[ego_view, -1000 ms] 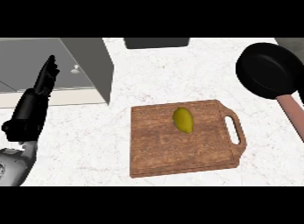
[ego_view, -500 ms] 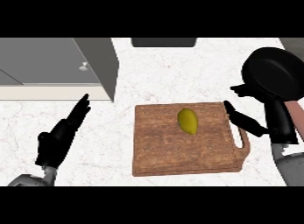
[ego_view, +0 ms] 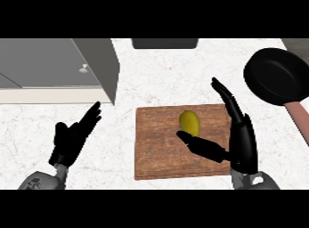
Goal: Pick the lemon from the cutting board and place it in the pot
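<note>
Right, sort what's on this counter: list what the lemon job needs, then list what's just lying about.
For the job:
- lemon
- cutting board under it
- black pot with the pink handle
- right hand, open beside the lemon

Lying about:
- grey cabinet with knob
- dark object at the far edge
- left hand, open, idle

Light falls evenly and bright over my table (ego_view: 163, 80); I see no glare, barely any shadows, and nothing blurred or bent toward the frame's edges.
</note>
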{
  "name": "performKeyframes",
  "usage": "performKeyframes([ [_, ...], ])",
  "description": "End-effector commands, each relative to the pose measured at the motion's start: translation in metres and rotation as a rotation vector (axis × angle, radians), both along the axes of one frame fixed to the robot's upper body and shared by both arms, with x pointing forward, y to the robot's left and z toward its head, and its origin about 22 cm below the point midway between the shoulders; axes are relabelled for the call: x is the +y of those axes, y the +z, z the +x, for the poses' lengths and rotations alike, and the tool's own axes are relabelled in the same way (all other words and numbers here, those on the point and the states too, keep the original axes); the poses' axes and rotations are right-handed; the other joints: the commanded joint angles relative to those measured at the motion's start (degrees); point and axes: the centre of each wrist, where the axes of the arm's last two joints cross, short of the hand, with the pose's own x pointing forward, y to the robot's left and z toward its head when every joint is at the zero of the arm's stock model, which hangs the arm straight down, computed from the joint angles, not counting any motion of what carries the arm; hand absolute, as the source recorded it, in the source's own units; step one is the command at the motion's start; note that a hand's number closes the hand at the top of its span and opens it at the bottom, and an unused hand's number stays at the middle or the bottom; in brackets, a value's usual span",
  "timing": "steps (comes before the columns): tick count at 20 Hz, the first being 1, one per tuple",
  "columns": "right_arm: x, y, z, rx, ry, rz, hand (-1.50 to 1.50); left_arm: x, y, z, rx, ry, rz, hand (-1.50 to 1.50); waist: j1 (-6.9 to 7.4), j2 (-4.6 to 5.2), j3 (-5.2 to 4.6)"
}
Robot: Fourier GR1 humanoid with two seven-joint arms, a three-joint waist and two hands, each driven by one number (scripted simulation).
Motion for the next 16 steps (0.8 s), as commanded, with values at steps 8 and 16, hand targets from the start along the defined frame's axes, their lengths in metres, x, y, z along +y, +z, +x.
performKeyframes([
  [8,0.013,0.071,-0.002,0.442,0.008,-0.054,-1.50,0.013,-0.009,-0.009,0.025,-0.012,-0.015,0.00,0.63,-0.12,0.03],
  [16,0.013,0.020,0.038,0.785,0.122,-0.125,-1.50,0.009,-0.015,0.002,0.011,-0.024,-0.013,0.00,1.08,0.31,0.08],
])
